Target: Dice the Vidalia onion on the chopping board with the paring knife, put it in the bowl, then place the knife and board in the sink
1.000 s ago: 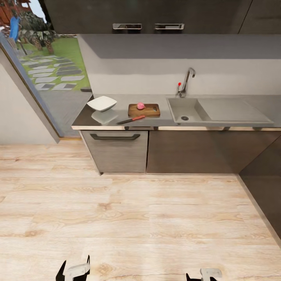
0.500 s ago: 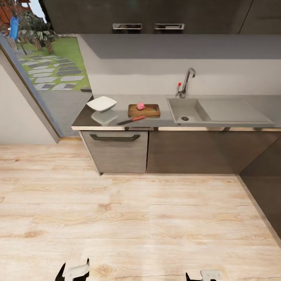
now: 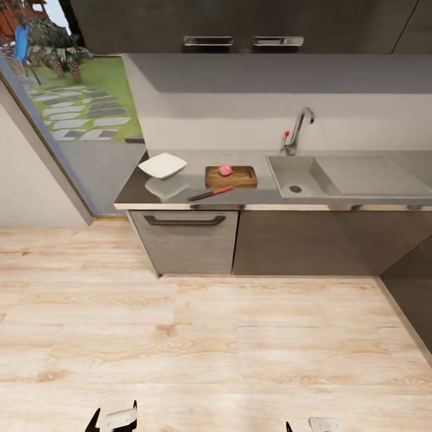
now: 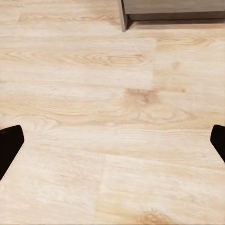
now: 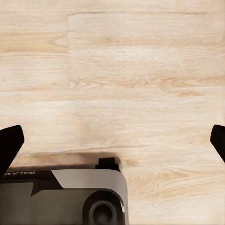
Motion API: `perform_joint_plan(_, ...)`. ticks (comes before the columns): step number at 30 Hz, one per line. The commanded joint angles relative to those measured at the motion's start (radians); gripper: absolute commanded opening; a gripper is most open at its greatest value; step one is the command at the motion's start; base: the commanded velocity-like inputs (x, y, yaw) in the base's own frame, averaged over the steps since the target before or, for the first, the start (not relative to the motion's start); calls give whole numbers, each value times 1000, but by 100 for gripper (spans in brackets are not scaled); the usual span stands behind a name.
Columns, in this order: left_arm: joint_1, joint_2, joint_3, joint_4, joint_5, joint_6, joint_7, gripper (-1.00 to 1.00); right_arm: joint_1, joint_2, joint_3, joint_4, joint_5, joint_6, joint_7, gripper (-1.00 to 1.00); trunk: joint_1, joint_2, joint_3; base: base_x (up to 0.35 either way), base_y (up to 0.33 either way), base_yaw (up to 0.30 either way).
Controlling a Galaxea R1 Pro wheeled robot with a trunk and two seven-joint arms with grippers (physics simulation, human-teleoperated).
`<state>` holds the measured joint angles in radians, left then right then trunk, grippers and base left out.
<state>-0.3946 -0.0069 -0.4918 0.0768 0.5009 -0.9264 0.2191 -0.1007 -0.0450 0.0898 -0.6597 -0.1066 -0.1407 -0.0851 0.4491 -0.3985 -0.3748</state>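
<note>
On the bench [image 3: 180, 195], onion [image 3: 225, 170] sits loose on board [image 3: 231, 176]; bumping it could roll it off. Left hand [image 4: 112, 140] and right hand [image 5: 112, 140] spread, holding nothing.

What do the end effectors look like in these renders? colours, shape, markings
Head view: the left end effector has a light grey body with thin black fingers; the right end effector shows the same grey body. Wrist views show black, rounded fingertips at the frame edges. The right wrist view also shows a grey-and-black base housing with small white lettering, too small to read.
</note>
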Motion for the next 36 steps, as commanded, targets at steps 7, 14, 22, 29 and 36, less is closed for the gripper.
perform_joint_plan(7,-2,-1,-8,3,4,-3,3,100,-1,-1,7,0,-11,-21,-8,100,1,-2,2,67,49,0)
perform_joint_plan(14,-1,-1,-8,3,4,-3,3,100,-1,-1,7,3,-11,-59,-9,100,1,-2,13,6,4,0)
perform_joint_plan(22,-2,-1,-8,3,4,-2,3,100,-1,-1,7,3,-11,-64,-9,100,1,-2,25,0,0,0)
perform_joint_plan(29,-1,-1,-8,3,4,-3,3,100,-1,-1,7,4,-11,-65,-10,100,1,-2,36,0,0,0)
perform_joint_plan(36,-1,-1,-8,3,4,-2,3,100,-1,-1,7,5,-10,-66,-10,100,1,-2,47,0,0,0)
